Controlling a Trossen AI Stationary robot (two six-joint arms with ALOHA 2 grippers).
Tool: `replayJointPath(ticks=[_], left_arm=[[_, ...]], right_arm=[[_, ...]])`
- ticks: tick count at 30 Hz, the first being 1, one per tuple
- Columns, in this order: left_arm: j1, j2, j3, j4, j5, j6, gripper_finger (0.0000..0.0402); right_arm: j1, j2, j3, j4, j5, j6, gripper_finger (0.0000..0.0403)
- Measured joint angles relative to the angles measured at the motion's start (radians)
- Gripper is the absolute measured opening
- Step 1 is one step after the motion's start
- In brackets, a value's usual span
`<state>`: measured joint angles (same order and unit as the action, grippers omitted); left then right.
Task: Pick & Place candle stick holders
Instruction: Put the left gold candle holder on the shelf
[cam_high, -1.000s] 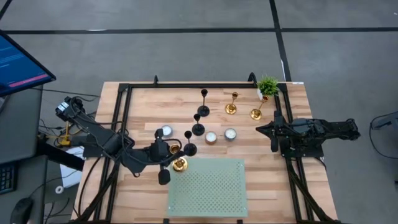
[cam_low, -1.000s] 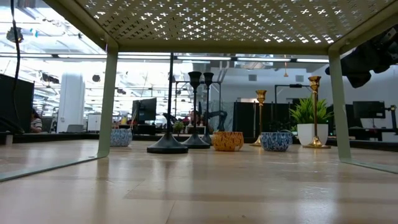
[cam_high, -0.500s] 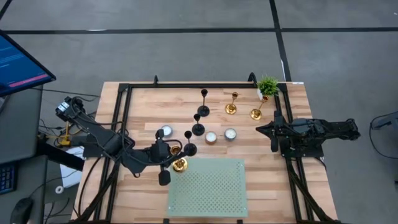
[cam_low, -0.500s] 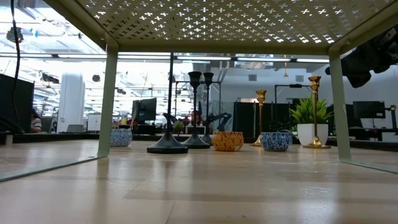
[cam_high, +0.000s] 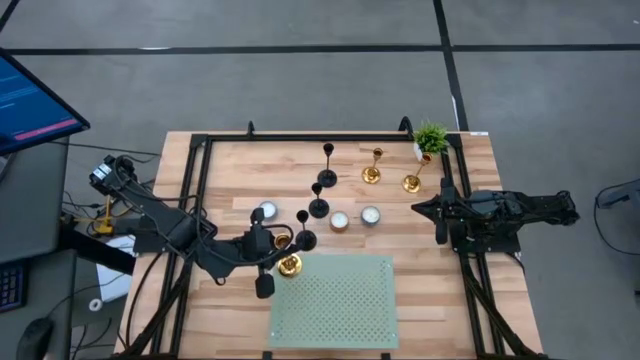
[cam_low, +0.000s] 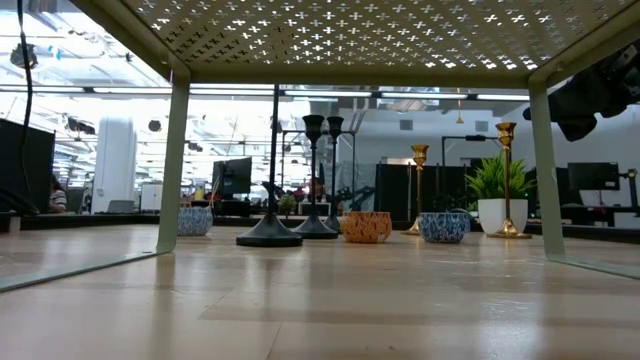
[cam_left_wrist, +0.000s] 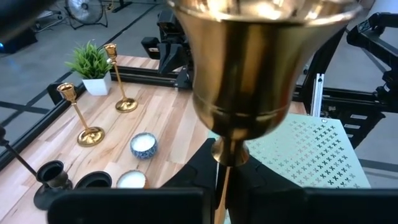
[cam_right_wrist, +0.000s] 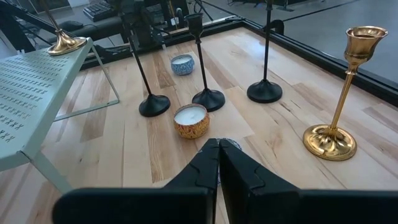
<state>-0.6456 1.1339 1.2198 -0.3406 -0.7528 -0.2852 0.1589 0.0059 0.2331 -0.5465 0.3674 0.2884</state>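
As ringed: black holders (cam_high: 318, 195), candles (cam_high: 340, 221).

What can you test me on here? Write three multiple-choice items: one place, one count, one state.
1. The gold holder in the left gripper stands:
A on the green rack corner
B under the rack
C on the floor

2. Black holders on the table:
A one
B three
C five

3. The right gripper is:
A wide open
B shut, empty
C shut on a candle

Answers:
A, its base sits on the rack's corner.
B, three dark stems stand there.
B, its fingers meet with nothing between.
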Motion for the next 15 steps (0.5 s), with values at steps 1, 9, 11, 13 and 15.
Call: replayJointPath(ticks=[1, 9, 11, 13, 15], left_arm=[[0.000, 0.000, 0.000, 0.000, 0.000, 0.000, 0.0020], [0.000, 0.000, 0.000, 0.005, -0.010, -0.006, 0.0028], [0.005, 0.000, 0.000, 0.005, -0.014, -0.011, 0.0033], [0.012, 0.000, 0.000, 0.005, -0.014, -0.016, 0.0044], [0.014, 0.000, 0.000, 0.006, -0.016, -0.016, 0.0059]], right_arm=[[0.000, 0.000, 0.000, 0.000, 0.000, 0.000, 0.0006], [0.000, 0.000, 0.000, 0.000, 0.000, 0.000, 0.0006], [0.000, 0.000, 0.000, 0.000, 0.000, 0.000, 0.0006], [0.000, 0.000, 0.000, 0.000, 0.000, 0.000, 0.0006], [0.000, 0.000, 0.000, 0.000, 0.000, 0.000, 0.0006]])
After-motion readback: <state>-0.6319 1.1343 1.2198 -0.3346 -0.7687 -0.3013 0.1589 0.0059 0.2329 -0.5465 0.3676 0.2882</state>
